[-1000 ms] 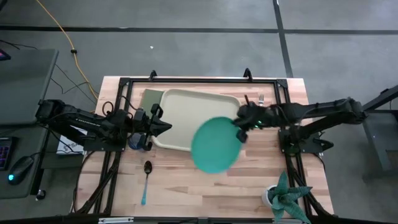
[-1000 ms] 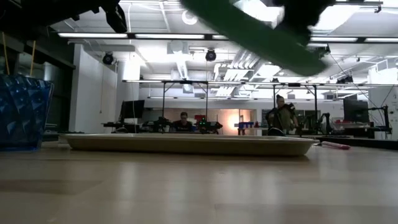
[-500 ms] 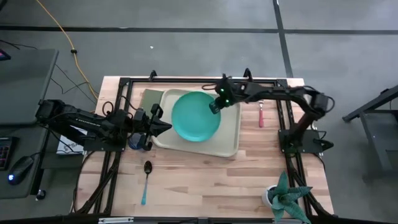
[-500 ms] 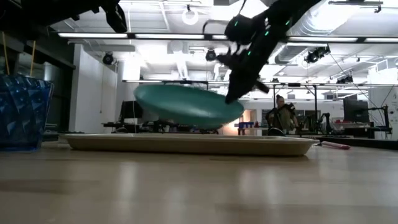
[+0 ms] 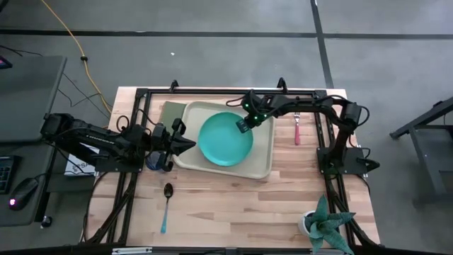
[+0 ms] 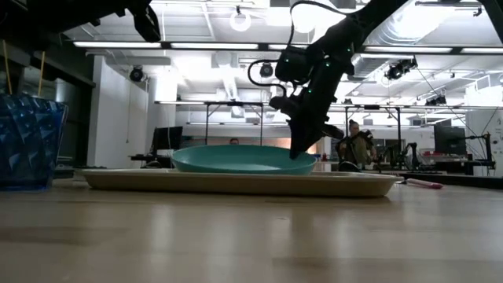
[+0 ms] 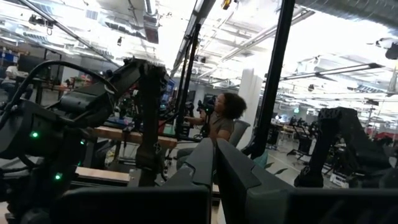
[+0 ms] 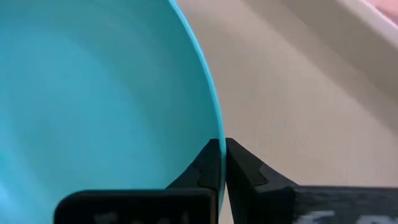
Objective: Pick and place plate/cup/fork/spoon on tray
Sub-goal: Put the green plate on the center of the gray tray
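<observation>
Since half a second ago the plate point(image 5: 225, 139) is lowered from a tilted hover to lie level on the tray point(image 5: 263, 164); a second ago it is carried over the tray's 5 o'clock corner. The plate's placement is judged all but done, only release remaining. The right end effector point(image 5: 242, 125) is pinched shut on the plate's rim at its 1 o'clock edge, the arm reaching in from 3 o'clock with the wrist pitched down. The left end effector point(image 5: 190, 144) is parked at the tray's 9 o'clock side, fingers pressed together, empty. The cup point(image 6: 30, 141), spoon point(image 5: 166, 202) and fork point(image 5: 296, 129) lie off the tray.
</observation>
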